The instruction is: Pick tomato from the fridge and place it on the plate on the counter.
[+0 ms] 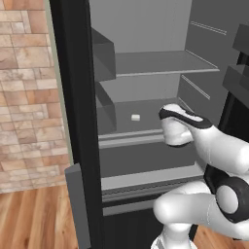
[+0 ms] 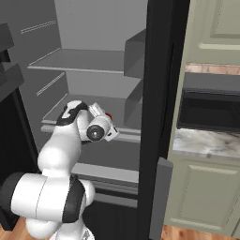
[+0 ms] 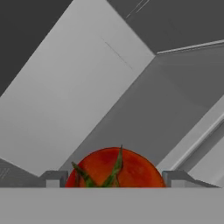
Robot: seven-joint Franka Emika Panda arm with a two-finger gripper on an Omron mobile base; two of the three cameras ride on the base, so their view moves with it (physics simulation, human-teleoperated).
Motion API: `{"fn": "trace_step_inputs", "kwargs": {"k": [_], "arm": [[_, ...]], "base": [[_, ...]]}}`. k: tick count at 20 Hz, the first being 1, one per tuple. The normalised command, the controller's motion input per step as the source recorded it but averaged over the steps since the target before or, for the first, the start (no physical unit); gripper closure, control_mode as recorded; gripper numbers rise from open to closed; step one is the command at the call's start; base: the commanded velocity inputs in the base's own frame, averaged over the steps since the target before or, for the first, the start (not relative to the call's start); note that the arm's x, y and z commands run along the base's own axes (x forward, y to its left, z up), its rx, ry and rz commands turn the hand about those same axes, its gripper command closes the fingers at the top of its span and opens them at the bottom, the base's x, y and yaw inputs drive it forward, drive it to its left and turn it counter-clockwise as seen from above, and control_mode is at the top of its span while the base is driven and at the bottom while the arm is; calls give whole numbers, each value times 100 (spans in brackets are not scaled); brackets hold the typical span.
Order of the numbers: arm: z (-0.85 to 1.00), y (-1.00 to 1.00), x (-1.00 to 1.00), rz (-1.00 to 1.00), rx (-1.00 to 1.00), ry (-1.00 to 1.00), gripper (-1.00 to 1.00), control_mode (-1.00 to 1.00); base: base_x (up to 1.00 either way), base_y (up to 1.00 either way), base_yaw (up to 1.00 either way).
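The red-orange tomato (image 3: 114,168), with its green stem, sits at the bottom of the hand view between the two dark fingertips (image 3: 54,178), touching both. My gripper (image 3: 114,177) is shut on it. In the right base view a sliver of the tomato (image 2: 108,116) shows just past the hand, over the middle shelf of the fridge (image 2: 89,105). The white arm (image 1: 177,126) reaches into the open fridge (image 1: 146,63) at that shelf. A strip of the marbled counter (image 2: 206,143) lies to the right of the fridge. The plate is out of view.
A small whitish block (image 1: 135,117) lies on the same shelf, left of the hand. The black fridge frame (image 2: 161,93) stands between shelf and counter. A black microwave (image 2: 211,110) sits above the counter, sage-green cabinet doors (image 2: 206,197) below. Door bins (image 1: 238,78) flank the opening.
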Motion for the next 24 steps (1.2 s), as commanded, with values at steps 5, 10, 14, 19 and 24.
{"fn": "trace_step_inputs", "kwargs": {"k": [5,10,14,19,24], "arm": [[96,17,-2,0,-1,23,100,-100],[100,7,-3,0,-2,29,100,-100],[100,0,-11,3,-1,29,100,-100],[100,0,-24,2,0,15,100,-100],[100,0,-36,3,0,9,100,-100]], "base": [[0,0,0],[0,0,0],[0,0,0],[0,0,0],[0,0,0]]}}
